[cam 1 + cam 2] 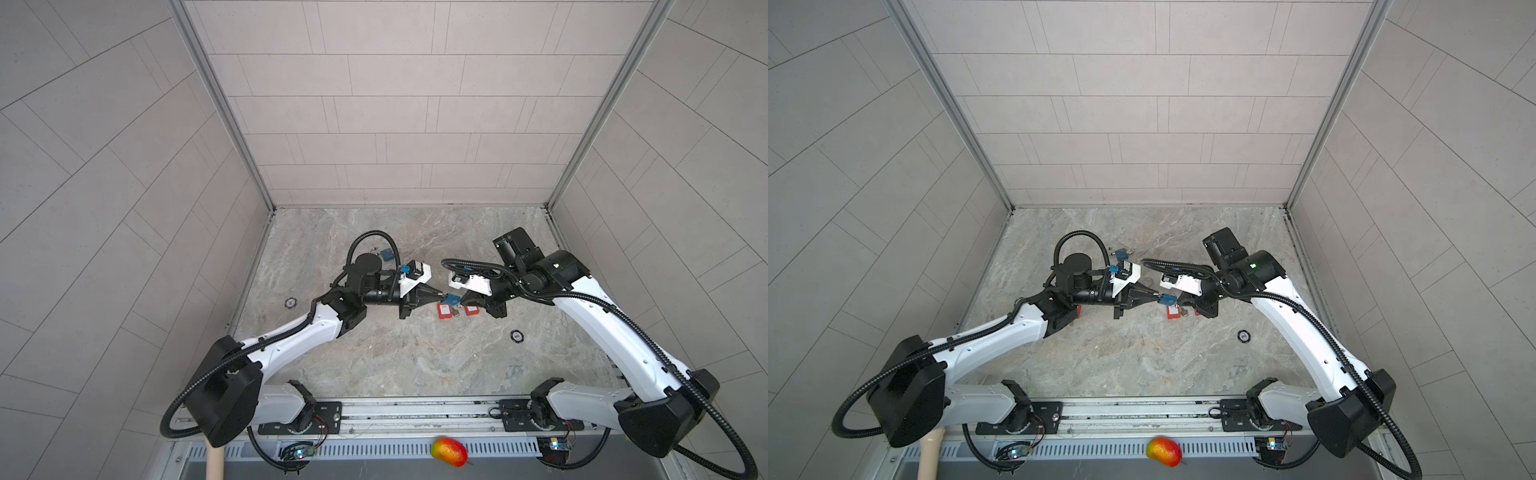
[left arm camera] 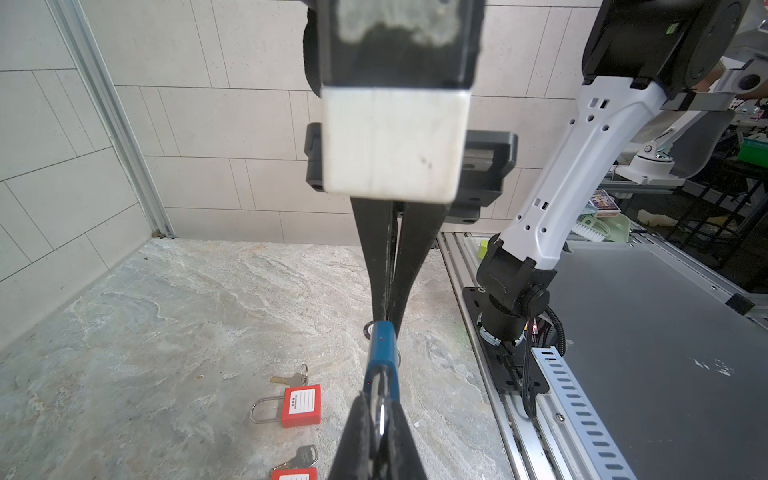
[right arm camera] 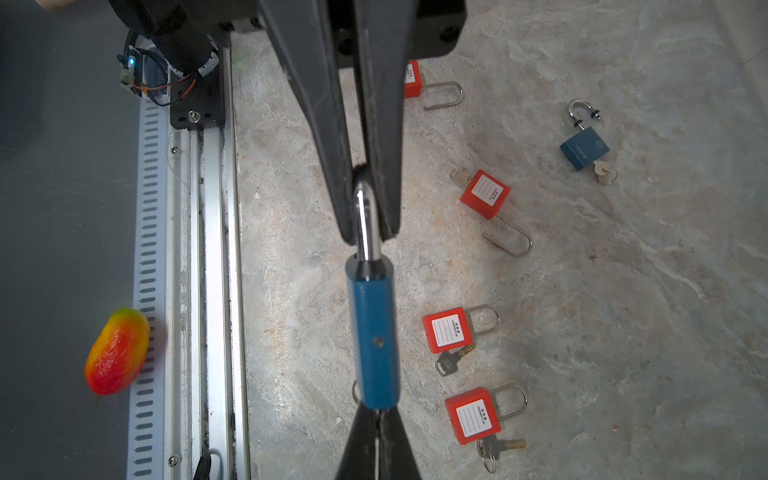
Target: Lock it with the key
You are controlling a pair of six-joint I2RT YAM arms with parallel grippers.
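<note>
A blue padlock (image 3: 374, 340) hangs in the air between my two grippers, above the marble table (image 1: 374, 353). My left gripper (image 2: 379, 409) is shut on its silver shackle (image 3: 366, 216). My right gripper (image 3: 377, 417) is shut at the lock's keyhole end, on the key, which is almost wholly hidden between the jaws. Only part of the key ring (image 3: 354, 392) shows beside the lock body. In both top views the blue padlock (image 1: 452, 299) (image 1: 1168, 299) sits mid-table between the left gripper (image 1: 440, 295) and the right gripper (image 1: 462, 300).
Several red padlocks (image 3: 446, 330) (image 3: 473, 415) (image 3: 485, 193) with keys lie on the table under and beside the grippers. A second blue padlock (image 3: 584, 147) with an open shackle lies farther off. A toy mango (image 1: 449, 451) rests beyond the front rail (image 1: 415, 409).
</note>
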